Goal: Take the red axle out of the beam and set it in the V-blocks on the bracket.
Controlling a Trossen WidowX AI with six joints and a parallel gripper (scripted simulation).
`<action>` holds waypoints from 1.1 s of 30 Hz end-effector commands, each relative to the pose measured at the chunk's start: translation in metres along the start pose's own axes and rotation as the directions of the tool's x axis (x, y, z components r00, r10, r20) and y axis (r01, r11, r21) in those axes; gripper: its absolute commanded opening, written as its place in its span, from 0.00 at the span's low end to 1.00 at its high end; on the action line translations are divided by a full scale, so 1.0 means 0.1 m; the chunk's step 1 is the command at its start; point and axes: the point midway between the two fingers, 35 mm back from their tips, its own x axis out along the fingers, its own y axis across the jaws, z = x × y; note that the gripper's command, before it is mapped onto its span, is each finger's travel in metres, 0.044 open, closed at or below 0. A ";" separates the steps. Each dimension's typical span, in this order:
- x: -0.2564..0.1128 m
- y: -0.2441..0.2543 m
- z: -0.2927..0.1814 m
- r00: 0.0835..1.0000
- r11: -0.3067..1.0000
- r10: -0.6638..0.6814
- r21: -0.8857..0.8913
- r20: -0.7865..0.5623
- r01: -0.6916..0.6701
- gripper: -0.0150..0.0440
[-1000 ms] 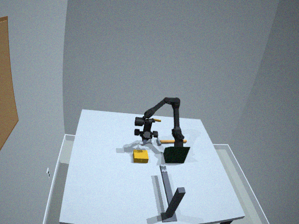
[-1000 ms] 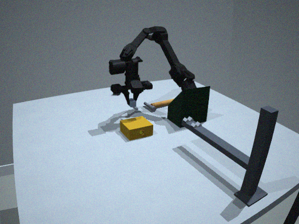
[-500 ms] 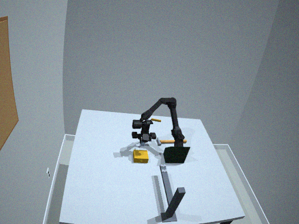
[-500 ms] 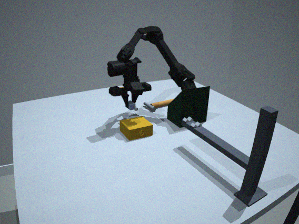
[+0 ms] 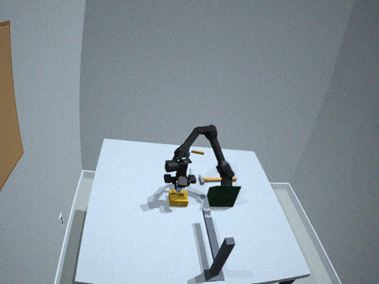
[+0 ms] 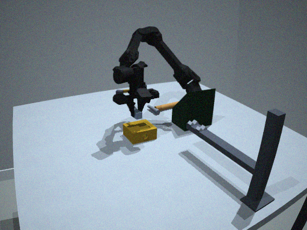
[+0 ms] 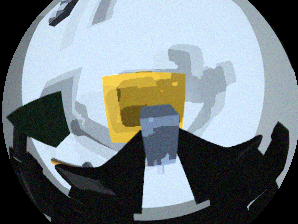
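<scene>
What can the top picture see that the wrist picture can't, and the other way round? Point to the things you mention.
Only the top view shows the arm's bent elbow (image 5: 211, 131) and a brown panel (image 5: 8, 107) at the left edge.

Only the wrist view shows the grey-blue block's long side (image 7: 160, 141) between the pincer's fingers.

Both show the yellow box (image 5: 178, 202) (image 7: 111, 107) and dark green panel (image 5: 223, 197) (image 7: 42, 119).

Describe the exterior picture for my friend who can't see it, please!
A black robot arm's claw grips a small gray block above a flat-topped yellow box on a pale table. A hammer lies behind; a dark bracket stands at right.
</scene>
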 end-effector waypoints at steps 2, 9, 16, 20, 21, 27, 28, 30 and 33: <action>0.01 -0.04 0.27 1.000 1.000 0.006 -0.005 0.003 -0.006 0.25; 0.02 -0.07 0.65 1.000 1.000 0.008 -0.014 -0.001 -0.008 0.25; 0.06 -0.04 1.04 1.000 1.000 0.010 -0.021 -0.011 -0.010 0.25; 0.09 0.00 1.27 1.000 1.000 0.011 -0.024 -0.020 -0.011 0.25; 0.09 0.00 1.30 1.000 1.000 0.011 -0.025 -0.021 -0.011 0.25; 0.11 0.01 1.34 1.000 1.000 0.011 -0.025 -0.023 -0.011 0.25; 0.12 0.01 1.34 1.000 1.000 0.011 -0.025 -0.023 -0.011 0.25; 0.15 0.01 1.34 1.000 1.000 0.011 -0.025 -0.023 -0.011 0.25; 0.20 0.00 1.34 1.000 1.000 0.011 -0.025 -0.023 -0.011 0.25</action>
